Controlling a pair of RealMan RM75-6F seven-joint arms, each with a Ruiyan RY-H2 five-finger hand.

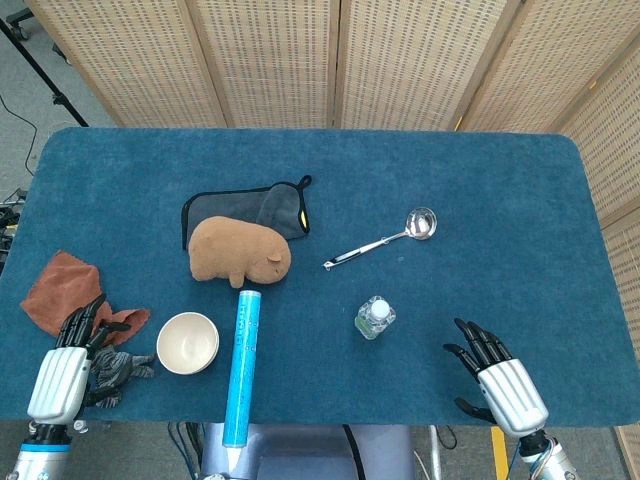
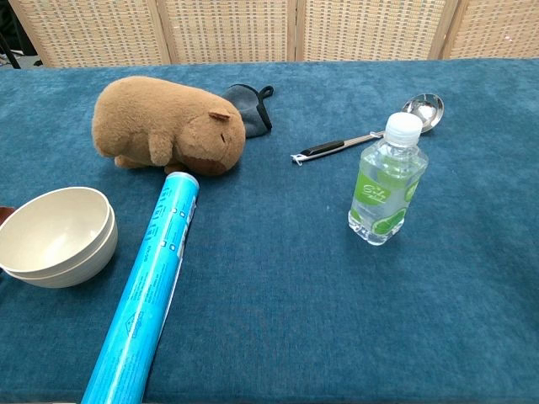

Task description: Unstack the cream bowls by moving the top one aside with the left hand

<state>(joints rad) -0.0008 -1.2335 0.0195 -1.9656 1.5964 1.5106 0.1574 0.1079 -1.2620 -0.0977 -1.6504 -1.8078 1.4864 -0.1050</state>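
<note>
Cream bowls (image 2: 55,237) still nested, one inside the other, at the lower left of the chest view; in the head view the stack (image 1: 188,343) sits low and left of centre, just beside the blue tube (image 1: 241,367) on its right side.

Left hand (image 1: 72,365) at the lower left corner of the head view, fingers spread, holding nothing, over a dark grey glove (image 1: 118,370) and next to a rust-brown cloth (image 1: 62,293). It is near the bowls but apart from them. Right hand (image 1: 497,379) at the lower right, fingers apart, also empty, well away from the stack.

Judgement: the reach has not yet closed on the stack. To do it well, come in from the bowls' left side, pinch only the upper rim, and lift straight up until it clears the lower bowl before carrying it aside. The blue tube lies close on the right, so set down toward the open cloth-free felt instead.

Writing: plastic bottle (image 2: 385,181) has a green label, text too small to read. Tube print likewise illegible.
</note>
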